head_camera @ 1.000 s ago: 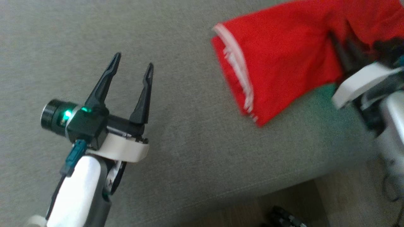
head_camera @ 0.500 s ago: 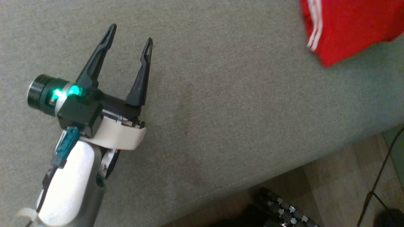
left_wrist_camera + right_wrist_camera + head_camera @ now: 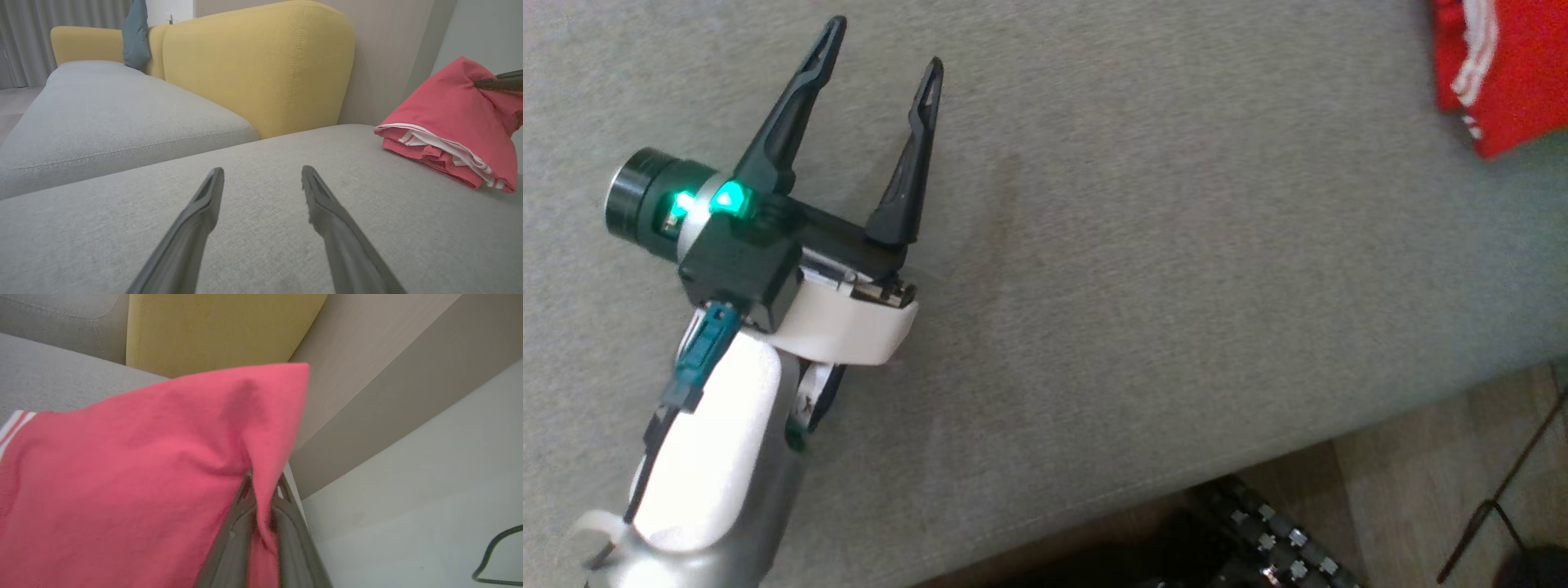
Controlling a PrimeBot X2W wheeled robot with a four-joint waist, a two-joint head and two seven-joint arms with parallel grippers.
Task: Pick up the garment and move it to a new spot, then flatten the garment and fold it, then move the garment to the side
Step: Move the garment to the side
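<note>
— Grey sofa cushion (image 3: pixel 1094 286). Nearest, the left gripper (image 3: pixel 886 42) hovers over it, jaws wide, empty.
— The garment (image 3: pixel 445 118)?
— Beyond, at the cushion's right end. The right gripper (image 3: pixel 264 479) is pinched shut on one raised fold.
— Risk?
— A thin bite: dragging could slip it or undo the folds.
— Heading?
— Striped hem faces the left gripper; the long axis seems to run from hem to pinch.

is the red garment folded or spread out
Folded: the garment sits as a layered bundle on the cushion, white-trimmed edges stacked, one corner pinched up in the shut right gripper.
</note>
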